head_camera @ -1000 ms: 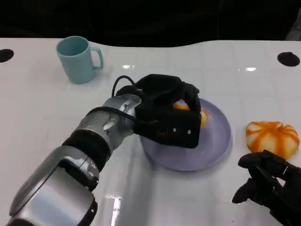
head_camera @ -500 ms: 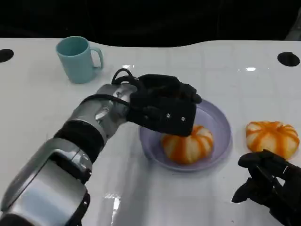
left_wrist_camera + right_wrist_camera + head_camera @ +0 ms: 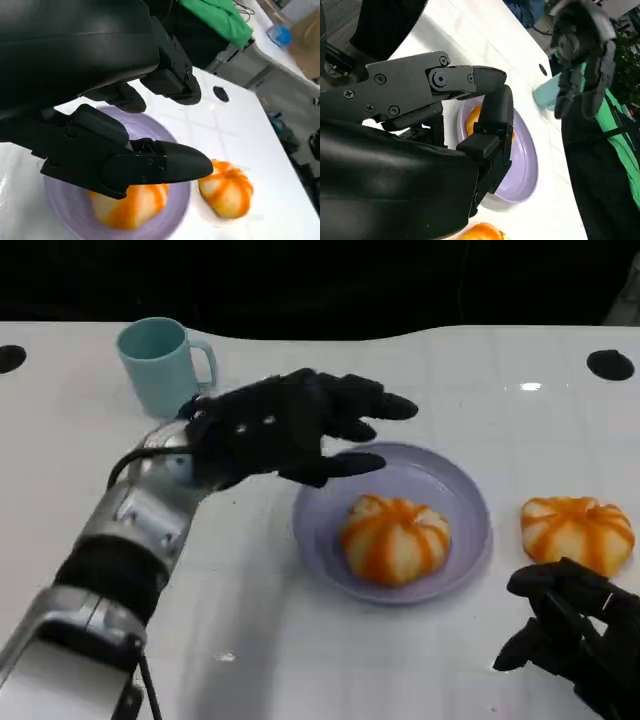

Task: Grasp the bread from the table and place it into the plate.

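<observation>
An orange-striped bread [image 3: 395, 538] lies in the lilac plate [image 3: 470, 502], free of any hand. My left hand [image 3: 280, 430] hovers over the plate's left rim with its fingers spread and nothing in them. From the left wrist view the same bread [image 3: 125, 207] lies on the plate [image 3: 65, 197] beneath the fingers [image 3: 150, 165]. A second bread [image 3: 578, 530] sits on the table right of the plate. My right hand [image 3: 570, 630] rests at the lower right, holding nothing. The right wrist view looks across the plate [image 3: 525, 170] to the left hand [image 3: 582, 55].
A teal mug [image 3: 160, 365] stands at the back left, just behind the left hand. Black round marks sit at the far right [image 3: 612, 364] and far left [image 3: 8, 357] of the white table. The table's far edge meets a dark background.
The left hand released the bread into the plate, then lifted with its fingers spreading. The right hand stayed where it was.
</observation>
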Tool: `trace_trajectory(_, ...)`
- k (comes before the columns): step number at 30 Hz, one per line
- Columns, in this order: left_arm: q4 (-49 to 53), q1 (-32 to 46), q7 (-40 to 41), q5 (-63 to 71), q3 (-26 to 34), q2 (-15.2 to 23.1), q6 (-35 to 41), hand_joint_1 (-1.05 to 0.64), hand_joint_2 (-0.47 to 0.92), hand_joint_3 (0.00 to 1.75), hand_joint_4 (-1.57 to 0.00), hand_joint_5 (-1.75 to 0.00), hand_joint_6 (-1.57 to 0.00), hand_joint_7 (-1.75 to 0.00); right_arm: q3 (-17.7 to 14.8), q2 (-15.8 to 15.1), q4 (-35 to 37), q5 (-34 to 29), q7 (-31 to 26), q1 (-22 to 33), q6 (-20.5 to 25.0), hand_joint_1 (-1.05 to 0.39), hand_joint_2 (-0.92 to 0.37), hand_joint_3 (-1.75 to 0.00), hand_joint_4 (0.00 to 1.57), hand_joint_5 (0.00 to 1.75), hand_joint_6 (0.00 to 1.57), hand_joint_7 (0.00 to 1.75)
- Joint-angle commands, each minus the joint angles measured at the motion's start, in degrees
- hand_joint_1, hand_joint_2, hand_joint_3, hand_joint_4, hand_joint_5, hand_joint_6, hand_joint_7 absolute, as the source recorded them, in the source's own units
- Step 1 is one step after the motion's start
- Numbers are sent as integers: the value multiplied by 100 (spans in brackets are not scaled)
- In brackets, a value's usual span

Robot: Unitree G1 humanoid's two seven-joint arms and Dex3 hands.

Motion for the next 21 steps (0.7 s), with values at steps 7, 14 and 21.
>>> trace_trajectory(7,-1936,1451,-684,-2165,1091,-180,1894,-63,92,45,-53,-67,-65,-6,-68,-35,-38,75,-15,43,21,-46,-92,-28,61,145,52,119)
trace_trajectory(14,-3873,2463,-343,-3766,1755,-171,4279,-64,92,45,-46,-93,-69,-8,-58,-64,-62,83,43,64,16,-46,-92,-28,60,145,51,119)
trace_trajectory(21,-4656,2975,19,-4263,1966,-260,5063,-64,92,46,-44,-99,-70,-8,-46,-60,-88,44,29,80,5,-46,-92,-29,60,146,50,119)
